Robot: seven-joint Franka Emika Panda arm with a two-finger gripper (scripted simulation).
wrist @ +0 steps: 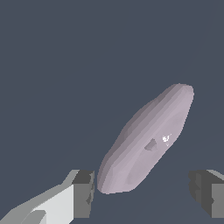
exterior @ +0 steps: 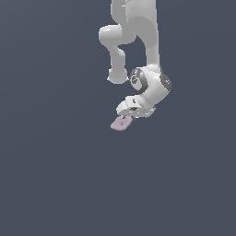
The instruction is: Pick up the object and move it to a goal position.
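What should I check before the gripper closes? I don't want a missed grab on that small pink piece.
1. Gripper open: ok, both fingers stand apart.
2. Pink piece in view: ok, seen whole in the wrist view.
3. Piece between the fingers: not ok, only its near end reaches the gap; most lies beyond the tips.
4. Piece free of the fingers: cannot tell, its end sits very close to one finger.
5. Gripper low enough: cannot tell, the exterior view shows it just above the piece.
6. Goal position: cannot tell, no marker shows.
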